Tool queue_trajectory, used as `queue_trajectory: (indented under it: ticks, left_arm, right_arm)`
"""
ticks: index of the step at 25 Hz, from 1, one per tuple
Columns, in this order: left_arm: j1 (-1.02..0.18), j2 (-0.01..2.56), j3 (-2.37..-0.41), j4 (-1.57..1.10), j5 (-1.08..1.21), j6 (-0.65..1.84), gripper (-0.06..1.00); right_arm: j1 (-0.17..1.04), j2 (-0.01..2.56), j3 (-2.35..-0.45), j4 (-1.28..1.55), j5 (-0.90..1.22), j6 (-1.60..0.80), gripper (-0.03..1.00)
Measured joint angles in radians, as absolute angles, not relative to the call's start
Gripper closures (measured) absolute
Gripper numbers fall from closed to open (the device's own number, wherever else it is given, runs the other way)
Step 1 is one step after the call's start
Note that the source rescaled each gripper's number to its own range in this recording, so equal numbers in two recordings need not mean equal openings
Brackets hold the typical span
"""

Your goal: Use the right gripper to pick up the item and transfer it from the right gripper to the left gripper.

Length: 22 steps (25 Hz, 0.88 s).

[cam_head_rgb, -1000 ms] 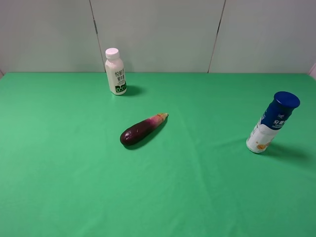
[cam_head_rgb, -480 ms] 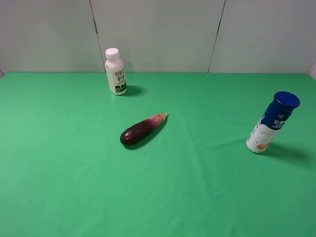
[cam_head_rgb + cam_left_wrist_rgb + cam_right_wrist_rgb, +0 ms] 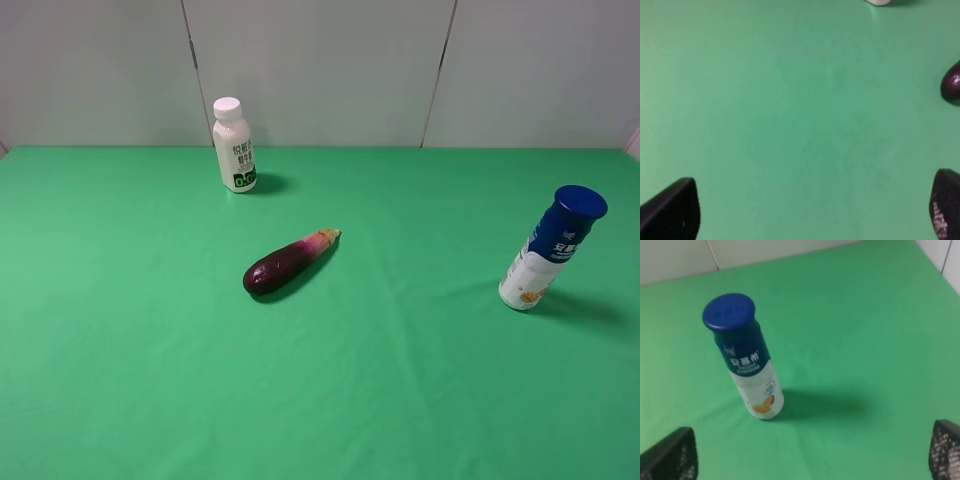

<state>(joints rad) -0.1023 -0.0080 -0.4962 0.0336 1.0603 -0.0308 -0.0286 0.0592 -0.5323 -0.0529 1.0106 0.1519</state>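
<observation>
Right gripper [image 3: 807, 452] jaws spread wide, item [image 3: 744, 357] standing beyond them

One blue-capped bottle [image 3: 552, 250], one white-capped bottle [image 3: 234, 147], one eggplant [image 3: 290, 263].

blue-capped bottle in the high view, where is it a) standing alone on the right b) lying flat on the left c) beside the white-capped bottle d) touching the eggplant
a: the blue-capped bottle stands on the right of the green cloth, apart from the eggplant and the white-capped bottle.
</observation>
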Motion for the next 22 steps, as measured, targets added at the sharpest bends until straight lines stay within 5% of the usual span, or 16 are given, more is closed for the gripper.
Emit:
queue_trajectory:
  ticks: [17, 22]
  left_arm:
    - [-0.102, -0.008, -0.496, 0.034, 1.06, -0.031, -0.06]
    - [-0.102, -0.008, -0.496, 0.034, 1.06, -0.031, -0.06]
  right_arm:
    - [-0.027, 0.891, -0.904, -0.061, 1.083, 0.19, -0.03]
    - [0.07, 1.061, -0.984, -0.057, 1.082, 0.195, -0.03]
